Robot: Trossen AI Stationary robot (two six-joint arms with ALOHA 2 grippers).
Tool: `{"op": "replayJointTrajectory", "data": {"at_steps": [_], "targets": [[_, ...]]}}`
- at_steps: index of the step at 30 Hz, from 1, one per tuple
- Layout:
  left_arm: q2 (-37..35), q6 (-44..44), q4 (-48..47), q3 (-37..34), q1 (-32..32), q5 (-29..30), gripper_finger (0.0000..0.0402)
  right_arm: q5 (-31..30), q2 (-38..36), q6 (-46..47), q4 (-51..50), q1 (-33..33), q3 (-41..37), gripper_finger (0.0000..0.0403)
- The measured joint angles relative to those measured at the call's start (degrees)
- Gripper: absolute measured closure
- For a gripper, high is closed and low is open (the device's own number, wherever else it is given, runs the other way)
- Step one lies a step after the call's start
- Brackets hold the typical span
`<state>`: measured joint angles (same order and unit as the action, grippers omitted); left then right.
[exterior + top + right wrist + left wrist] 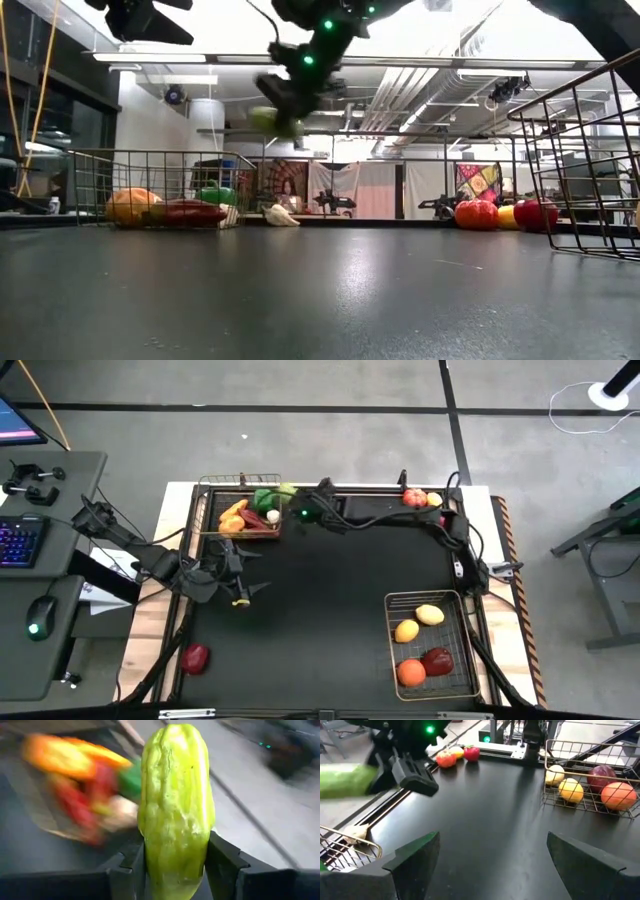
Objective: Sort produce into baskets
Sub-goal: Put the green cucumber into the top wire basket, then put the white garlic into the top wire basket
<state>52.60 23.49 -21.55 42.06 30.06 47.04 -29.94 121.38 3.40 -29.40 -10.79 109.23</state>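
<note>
Meanwhile, lemons in gold-coloured basket

Table middle open (baskets flank it).

The counter wears a black mat, with pale wood showing at its side edges. To one side stands a grey desk carrying a keyboard lit in purple and blue, a dark mouse with a small green light, and the corner of a monitor. The floor is grey, crossed by dark lines. A white cable loops over it near a round white base. Looking level across the room, bright ceiling lights and hanging curtains show far behind.
</note>
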Motion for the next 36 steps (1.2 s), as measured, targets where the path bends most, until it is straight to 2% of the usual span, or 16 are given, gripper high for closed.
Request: {"op": "replayJointTrajectory", "data": {"at_steps": [3, 5, 11, 17, 20, 25, 27, 31, 36], "targets": [[0.0, 0.0, 1.0, 0.0, 0.0, 0.3, 0.0044, 11.9, 1.5, -0.3, 11.5, -0.3, -0.7, 0.0270], [0.0, -0.3, 1.5, 0.0, 0.0, 0.3, 0.0044, 16.4, 3.0, 0.6, 17.6, -0.5, -1.3, 0.0270], [0.0, -1.3, 1.5, 0.0, 0.0, 0.4, 0.0044, 16.8, 7.0, 3.0, 27.1, -1.8, -1.3, 0.0265], [0.0, -2.1, 1.3, 0.0, 0.0, 0.2, 0.0044, 20.6, 8.1, 3.6, 26.9, -3.2, -1.4, 0.0152], [0.0, -2.1, 1.3, 0.0, 0.0, 0.2, 0.0044, 21.8, 8.1, 5.6, 28.2, -3.8, -1.4, 0.0117], [0.0, -2.1, 1.6, 0.0, 0.0, 0.2, 0.0044, 29.6, 8.1, 5.0, 30.4, -4.6, -1.4, 0.0103], [0.0, -2.1, 1.7, 0.0, 0.0, 0.2, 0.0044, 30.8, 8.0, 3.3, 30.1, -4.7, -1.4, 0.0102], [0.0, -2.1, 1.7, 0.0, 0.0, -0.9, 0.0044, 29.8, 6.0, -1.3, 26.9, -5.1, -1.4, 0.0101], [0.0, -1.6, 0.2, 0.0, 0.0, -1.9, 0.0044, 24.4, -1.3, -5.9, 16.0, -7.3, -1.3, 0.0101]]}}
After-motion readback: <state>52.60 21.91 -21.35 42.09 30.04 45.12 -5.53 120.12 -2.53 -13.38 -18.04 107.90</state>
